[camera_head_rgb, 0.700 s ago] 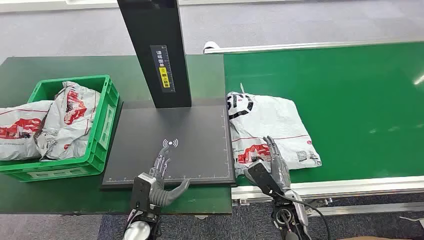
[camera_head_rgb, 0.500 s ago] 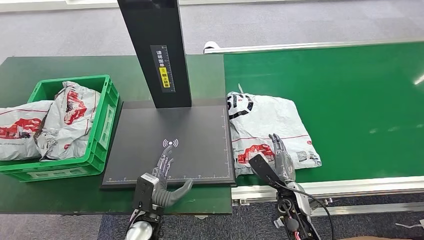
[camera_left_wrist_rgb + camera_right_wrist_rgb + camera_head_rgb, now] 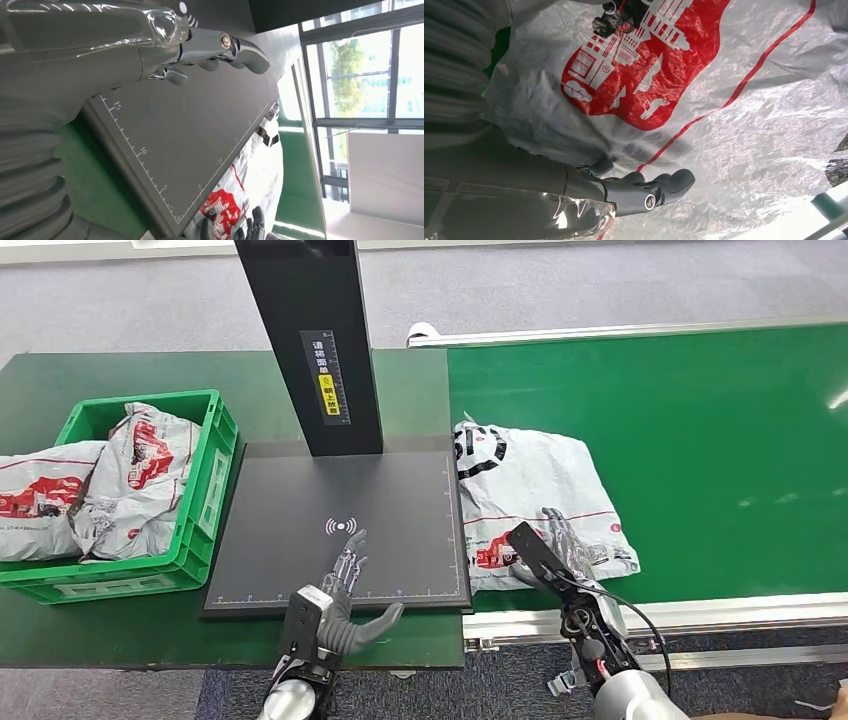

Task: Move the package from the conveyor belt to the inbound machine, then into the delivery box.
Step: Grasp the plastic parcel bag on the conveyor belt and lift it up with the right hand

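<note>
Resting spread-fingered on the crinkled white plastic package point(image 3: 535, 500), right robot hand point(image 3: 560, 545) grasps nothing.

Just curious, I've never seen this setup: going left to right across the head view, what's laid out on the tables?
Green crate holding packages → dark scanner pad with the left hand over it → white package under the right hand → green conveyor belt.

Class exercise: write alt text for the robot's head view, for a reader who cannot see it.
The robot's right hand is spread over a crinkled white plastic mailer with red print on the green conveyor belt. Its open left hand hovers over the flat black scanning platform. A green plastic crate of similar mailers stands to the left.
</note>
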